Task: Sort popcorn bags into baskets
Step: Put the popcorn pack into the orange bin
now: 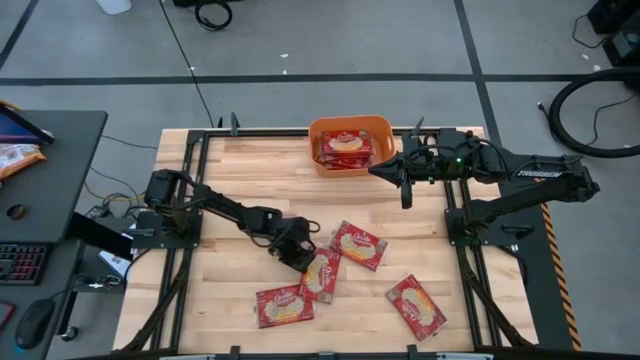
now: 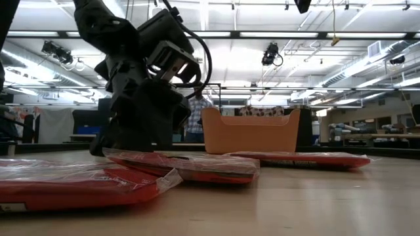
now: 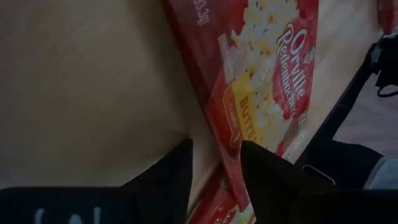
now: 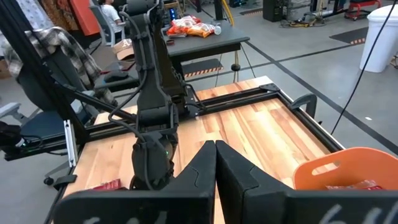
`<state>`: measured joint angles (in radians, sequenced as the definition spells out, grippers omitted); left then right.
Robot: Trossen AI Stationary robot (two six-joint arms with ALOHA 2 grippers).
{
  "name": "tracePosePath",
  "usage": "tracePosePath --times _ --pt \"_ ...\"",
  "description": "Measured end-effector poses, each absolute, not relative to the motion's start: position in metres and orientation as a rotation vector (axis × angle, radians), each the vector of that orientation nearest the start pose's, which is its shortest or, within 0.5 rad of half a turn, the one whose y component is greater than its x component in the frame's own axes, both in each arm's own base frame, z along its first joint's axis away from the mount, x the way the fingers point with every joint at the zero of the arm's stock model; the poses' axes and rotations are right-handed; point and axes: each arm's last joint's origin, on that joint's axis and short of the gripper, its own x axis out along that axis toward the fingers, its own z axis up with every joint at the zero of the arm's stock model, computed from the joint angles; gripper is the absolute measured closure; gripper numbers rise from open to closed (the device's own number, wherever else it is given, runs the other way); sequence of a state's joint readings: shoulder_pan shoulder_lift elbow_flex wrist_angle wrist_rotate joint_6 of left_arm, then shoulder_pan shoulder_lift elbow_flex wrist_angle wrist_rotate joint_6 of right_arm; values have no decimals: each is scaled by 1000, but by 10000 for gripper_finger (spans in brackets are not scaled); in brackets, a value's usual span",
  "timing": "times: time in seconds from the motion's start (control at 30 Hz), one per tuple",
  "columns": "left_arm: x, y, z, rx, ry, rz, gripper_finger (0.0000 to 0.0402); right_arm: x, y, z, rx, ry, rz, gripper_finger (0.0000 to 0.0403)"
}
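A: Left gripper [image 1: 297,252] down on the bench [image 1: 240,175], part open, straddling the edge of a popcorn bag [image 1: 320,276]; not closed on it yet.

B: Bag's long axis running away from the fingers [image 3: 264,171]. Right gripper [image 1: 404,192] shut, empty, beside the basket [image 1: 326,129].

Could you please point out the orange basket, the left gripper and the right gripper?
Basket [image 1: 322,128]: high view, on its left rim.
Left gripper [image 1: 303,262]: high view, at its fingertips over a bag.
Right gripper [image 1: 406,200]: high view, at its shut fingertips.
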<state>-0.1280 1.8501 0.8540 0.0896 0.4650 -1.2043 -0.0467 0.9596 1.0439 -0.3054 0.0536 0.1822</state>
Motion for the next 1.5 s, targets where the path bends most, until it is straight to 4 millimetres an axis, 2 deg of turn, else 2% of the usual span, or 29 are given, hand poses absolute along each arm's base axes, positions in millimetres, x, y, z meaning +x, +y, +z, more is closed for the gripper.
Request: tracePosePath --times 0.4,0.57,0.8,0.97,1.07,1.27,1.5 --pt "333 -53 110 -1270 976 137 267 202 -11 379 180 207 -120 391" --pt "334 -52 110 -1272 944 174 304 202 -11 379 179 207 -121 391" --pt "334 -51 110 -1249 928 176 389 202 -11 379 178 207 -124 391" --pt "334 -51 110 -1237 924 176 393 202 -11 379 178 207 -124 391" --pt "336 -46 112 -1242 939 112 396 202 -11 379 178 207 -124 391" --pt "338 -32 135 -1270 879 9 398 202 -11 379 171 207 -123 391" --pt "335 -7 168 -1267 744 -9 399 202 -11 379 161 208 -122 391"
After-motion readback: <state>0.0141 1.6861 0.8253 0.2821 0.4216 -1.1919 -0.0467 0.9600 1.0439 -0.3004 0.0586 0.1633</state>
